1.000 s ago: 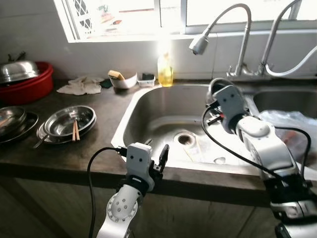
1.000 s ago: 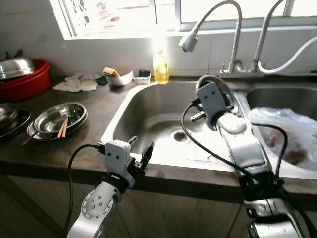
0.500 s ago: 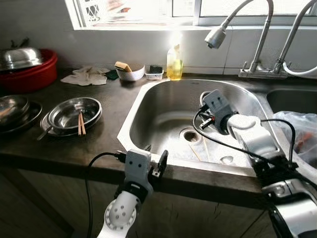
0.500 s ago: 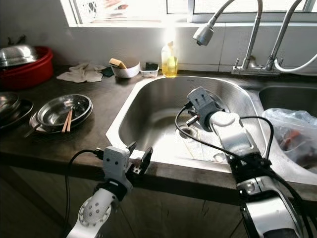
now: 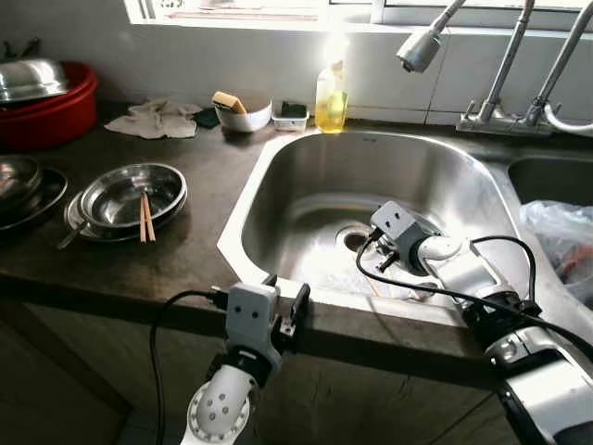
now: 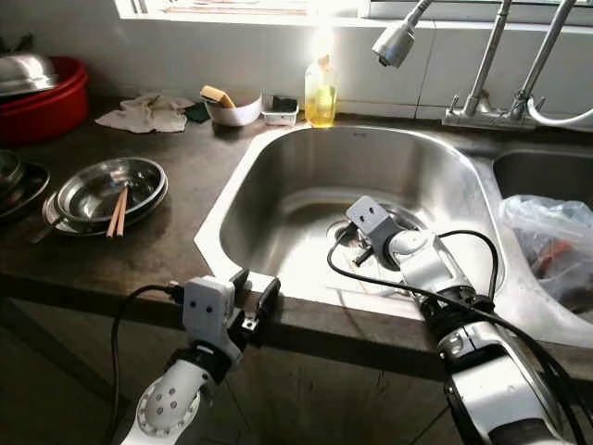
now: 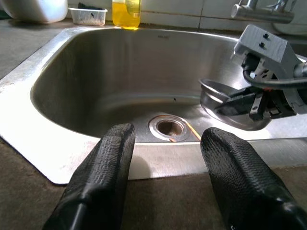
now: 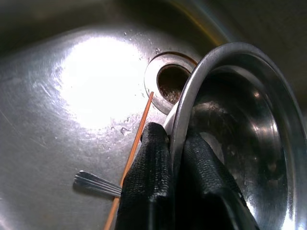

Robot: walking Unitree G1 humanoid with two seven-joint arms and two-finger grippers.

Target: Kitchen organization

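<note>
A: Risk first, eye views. Right gripper (image 5: 400, 248) is low in the sink (image 5: 278, 176), close by the drain (image 5: 355, 239). It pinches only the rim of a steel bowl (image 7: 230, 112). A thin rim hold like that could slip or let the bowl swing, I'd judge, and it would clatter onto the sink floor.

B: Anything under it?

A: Yes, a chopstick (image 5: 372, 287) lies on the sink floor at about 5 o'clock from the drain. Lowering the bowl blind could trap it.

B: Left side?

A: Left gripper (image 5: 285, 311) hovers at the counter edge, at 7 o'clock of the sink, fingers apart, holding nothing. Stack of steel dishes (image 5: 125, 197) with a pair of chopsticks (image 5: 145, 216) sits well off at 9 o'clock of the sink.

B: Left wrist view?

A: Both black fingers (image 7: 103, 163) spread wide, drain seen between them. Bowl hangs at the far side of the basin in the right gripper, just beside the drain.

B: Right wrist view?

A: Fingers (image 8: 148, 191) closed on the bowl rim, one pad outside, one inside the bowl wall. Rim runs right between them. Chopstick and a spoon handle (image 8: 96, 183) lie on the sink floor just beside the fingers; wet metal, so the hold may be slick.
</note>
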